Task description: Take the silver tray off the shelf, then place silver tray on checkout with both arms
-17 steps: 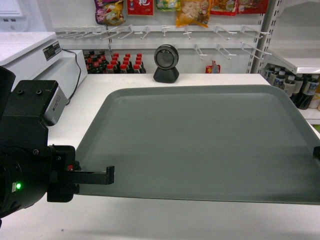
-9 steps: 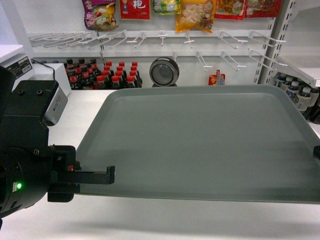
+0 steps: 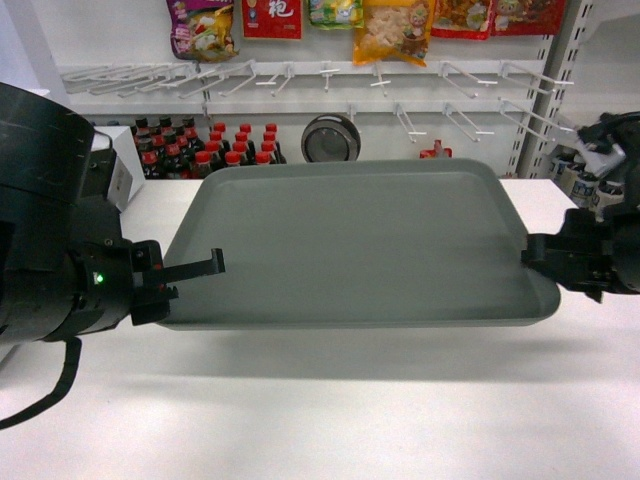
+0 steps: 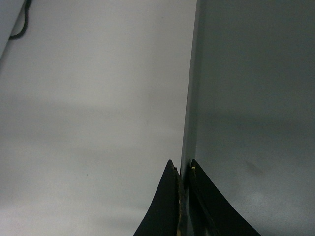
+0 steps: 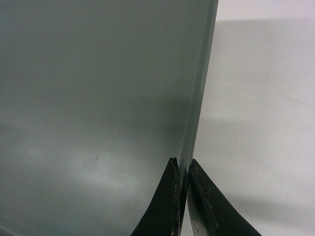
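The silver tray [image 3: 350, 240] hangs level a little above the white checkout [image 3: 300, 410], and its shadow lies on the counter below it. My left gripper [image 3: 207, 272] is shut on the tray's left rim. My right gripper [image 3: 532, 256] is shut on its right rim. The left wrist view shows both black fingers [image 4: 170, 196] pinching the tray edge [image 4: 189, 98] at my left gripper [image 4: 183, 169]. In the right wrist view my right gripper [image 5: 182, 166] clamps the tray [image 5: 98, 98] the same way. The shelf is in view.
A round black scanner [image 3: 328, 135] stands behind the tray's far edge. A white register [image 3: 118, 165] sits at the back left, its cable [image 4: 19, 29] on the counter. Dark bottles [image 3: 215, 145], wall hooks [image 3: 300, 75] and snack bags [image 3: 395, 25] lie beyond.
The tray has moved away from the head camera and out over the counter, held by both arms. My right gripper has come into view at the right.
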Motion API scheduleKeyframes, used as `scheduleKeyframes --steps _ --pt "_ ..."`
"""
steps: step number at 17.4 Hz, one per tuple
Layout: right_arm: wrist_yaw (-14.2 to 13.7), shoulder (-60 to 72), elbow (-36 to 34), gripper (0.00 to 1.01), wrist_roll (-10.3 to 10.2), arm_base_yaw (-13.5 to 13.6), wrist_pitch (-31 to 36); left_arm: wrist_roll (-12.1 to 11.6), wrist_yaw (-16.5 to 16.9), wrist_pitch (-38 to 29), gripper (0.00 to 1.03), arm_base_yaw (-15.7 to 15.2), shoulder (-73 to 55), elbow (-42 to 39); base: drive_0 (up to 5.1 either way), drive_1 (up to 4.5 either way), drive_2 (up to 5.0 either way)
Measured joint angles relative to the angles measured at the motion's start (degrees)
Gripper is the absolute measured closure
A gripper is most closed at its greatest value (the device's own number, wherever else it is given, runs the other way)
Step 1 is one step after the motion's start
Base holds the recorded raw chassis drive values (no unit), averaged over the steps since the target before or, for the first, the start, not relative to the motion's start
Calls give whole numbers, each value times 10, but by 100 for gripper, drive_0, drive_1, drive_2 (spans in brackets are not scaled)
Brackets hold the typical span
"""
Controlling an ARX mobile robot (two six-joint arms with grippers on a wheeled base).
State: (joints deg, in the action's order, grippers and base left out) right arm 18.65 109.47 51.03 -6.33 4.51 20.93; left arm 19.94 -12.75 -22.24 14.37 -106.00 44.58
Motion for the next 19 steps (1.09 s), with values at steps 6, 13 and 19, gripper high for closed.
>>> scheduleKeyframes --steps 6,13,19 --pt "-50 176 144 99 54 8 -56 -6 6 40 100 5 -133 91 0 0 0" --pt "-103 160 81 62 85 11 55 -47 -49 -9 68 42 -144 88 0 0 0" --pt "-227 81 -161 87 72 -1 511 -179 -38 -417 70 20 163 -147 0 0 0"
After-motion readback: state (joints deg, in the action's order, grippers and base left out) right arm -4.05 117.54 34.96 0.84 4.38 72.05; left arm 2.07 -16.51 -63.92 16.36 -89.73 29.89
